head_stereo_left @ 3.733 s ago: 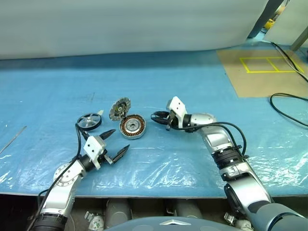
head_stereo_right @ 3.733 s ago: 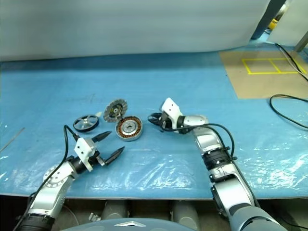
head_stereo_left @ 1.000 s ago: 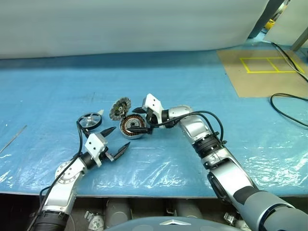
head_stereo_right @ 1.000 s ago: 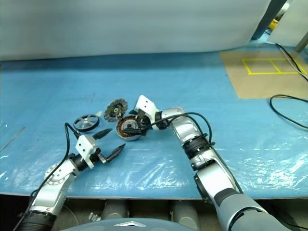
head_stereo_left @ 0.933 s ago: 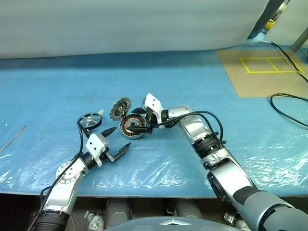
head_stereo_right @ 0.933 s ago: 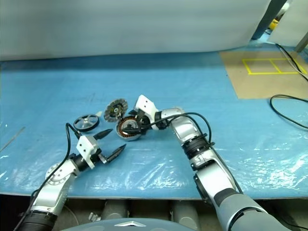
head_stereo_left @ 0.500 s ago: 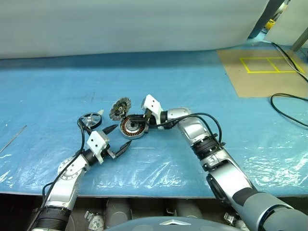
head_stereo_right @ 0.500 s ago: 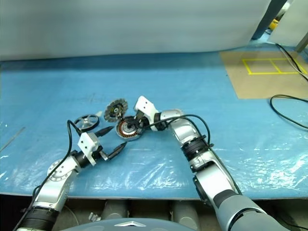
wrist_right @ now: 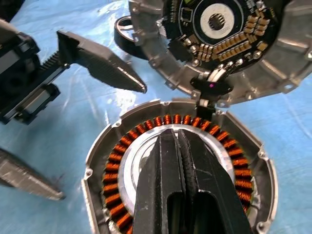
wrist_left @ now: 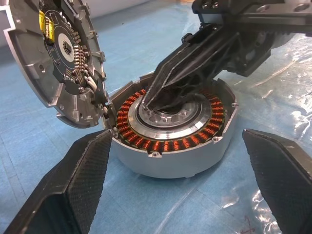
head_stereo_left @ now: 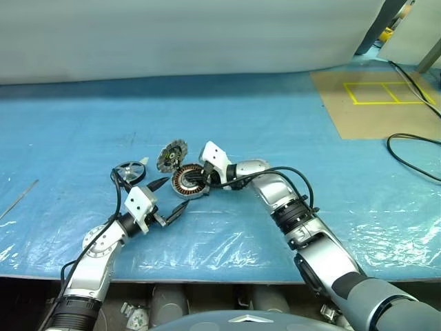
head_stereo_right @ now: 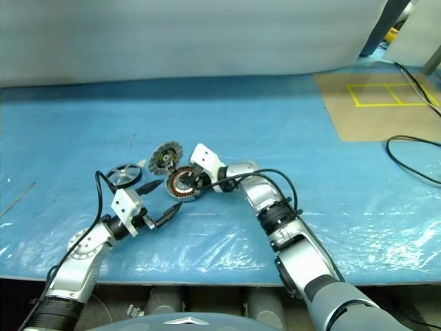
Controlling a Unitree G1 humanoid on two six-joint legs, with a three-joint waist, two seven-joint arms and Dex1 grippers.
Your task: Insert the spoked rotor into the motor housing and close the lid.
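Resting its pressed-together tips on the grey centre of the motor housing (head_stereo_left: 189, 182), the right gripper (wrist_right: 176, 146) pinches nothing that the pictures show; the 2 black fingers meet over the hub inside the copper ring. The left gripper (head_stereo_left: 169, 198) stands spread wide at lower left of centre in the head view, its 2 fingers (wrist_left: 73, 185) flanking the housing without touching it. The lid (head_stereo_left: 171, 156) stands tilted up just above and left of the housing, hinged at its rim, its circuit side facing the open cavity. The spoked rotor (head_stereo_left: 129, 172) lies flat on the blue table cover (head_stereo_left: 275, 117), at left of the housing and apart from it, untouched.

My reading is that the housing is being steadied or checked before the rotor goes in. To do this well, the closed tips should press lightly and centrally, so the housing does not skate on the slick plastic sheet or tip toward the raised lid. The copper windings look delicate; the tips ought to stay on the metal hub. The left fingers are well placed to reach the rotor, provided the lid is not knocked shut.
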